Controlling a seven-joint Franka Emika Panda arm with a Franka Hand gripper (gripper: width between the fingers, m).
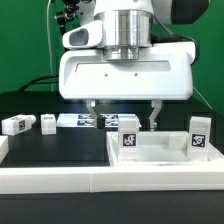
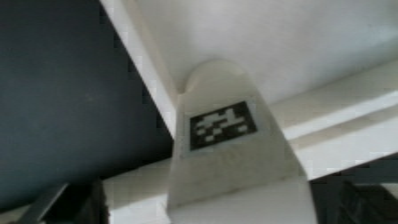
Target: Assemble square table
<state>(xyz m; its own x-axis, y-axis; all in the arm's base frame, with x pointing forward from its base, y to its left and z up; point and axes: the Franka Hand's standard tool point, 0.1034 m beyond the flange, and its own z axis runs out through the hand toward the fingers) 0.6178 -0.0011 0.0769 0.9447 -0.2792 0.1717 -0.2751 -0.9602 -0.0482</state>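
Note:
The square table's white slab [image 1: 160, 152] lies at the exterior view's lower right. Two white tagged legs stand on it: one [image 1: 128, 134] near its left corner and one [image 1: 200, 135] at its right. My gripper [image 1: 123, 114] hangs right above the left leg, jaws wide open, a finger on each side and not touching it. In the wrist view that leg [image 2: 222, 130] fills the middle, tag facing the camera, with the slab [image 2: 347, 110] behind it. The dark fingertips [image 2: 50, 206] show only at the corners. Two more legs [image 1: 15, 124] [image 1: 48, 121] lie loose at the left.
The marker board [image 1: 82, 120] lies on the black table behind the gripper. A long white rail [image 1: 50, 176] runs along the front edge and up beside the slab. A green wall stands at the back.

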